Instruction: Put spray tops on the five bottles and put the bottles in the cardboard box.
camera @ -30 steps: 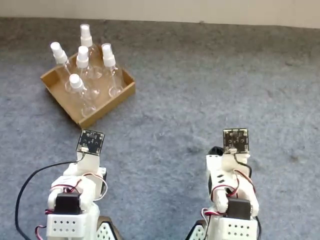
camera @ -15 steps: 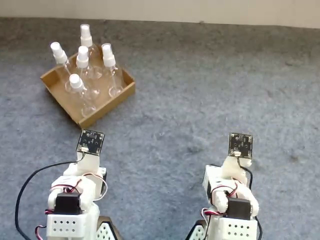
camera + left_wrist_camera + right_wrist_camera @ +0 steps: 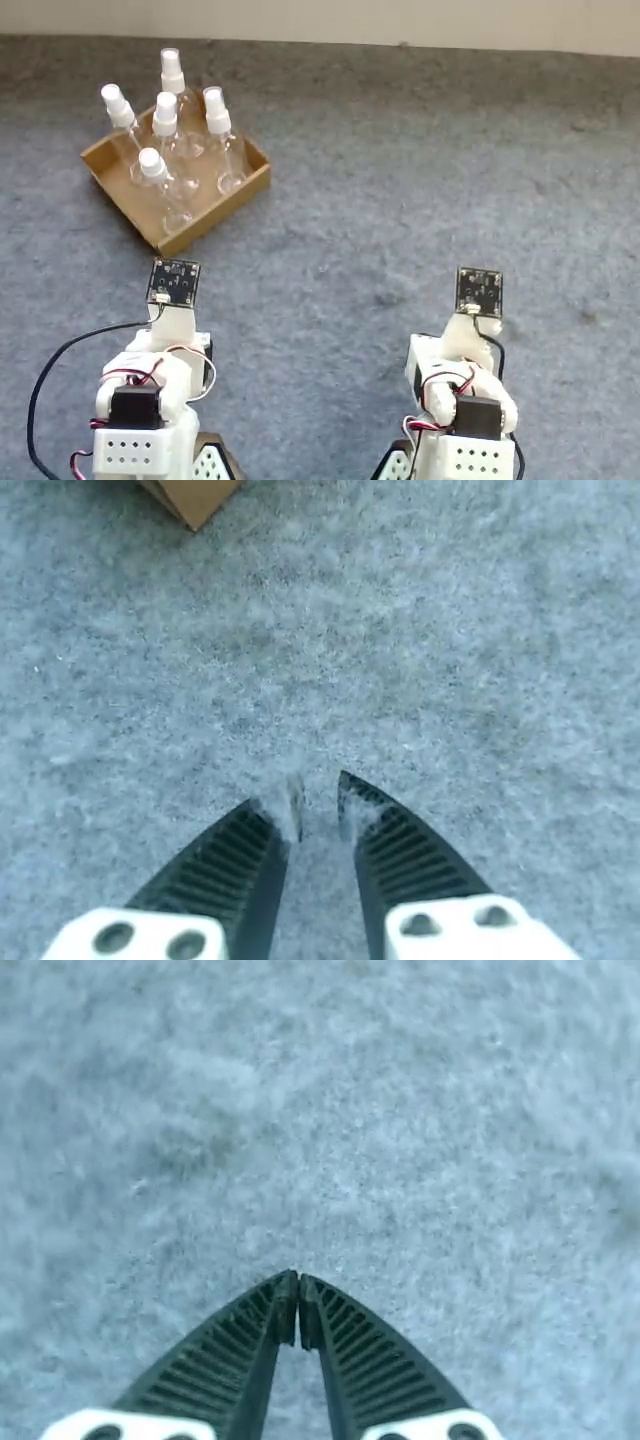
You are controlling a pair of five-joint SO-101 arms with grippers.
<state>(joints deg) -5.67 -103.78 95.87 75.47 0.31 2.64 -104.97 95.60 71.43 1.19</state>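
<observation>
– Since a second ago, the right arm [image 3: 455, 378] has been drawn back toward its base, and the left arm [image 3: 160, 370] has been shifted very slightly sideways. Nothing else has been moved.
– How are the fingers held?
– The left gripper [image 3: 318, 798] is parted by a narrow gap, with nothing between its tips but the grey carpet [image 3: 450, 630]. The right gripper [image 3: 298, 1295] is closed tip to tip, and nothing is held in it.
– And where are the bottles found?
– All five bottles [image 3: 167, 140] are seen standing in the cardboard box [image 3: 220, 210], at the far left of the carpet and well apart from both arms. A white spray top [image 3: 150, 163] is seen on each. A corner of the box is caught in the left wrist view, near that gripper but not touched by it.
– What is meant by the withdrawal, then?
– The task is judged to be finished: every bottle is capped and boxed, and the arms appear to be folded back to rest. No further grasp seems to be called for. Care is needed only that the box is not knocked by the left arm.
</observation>
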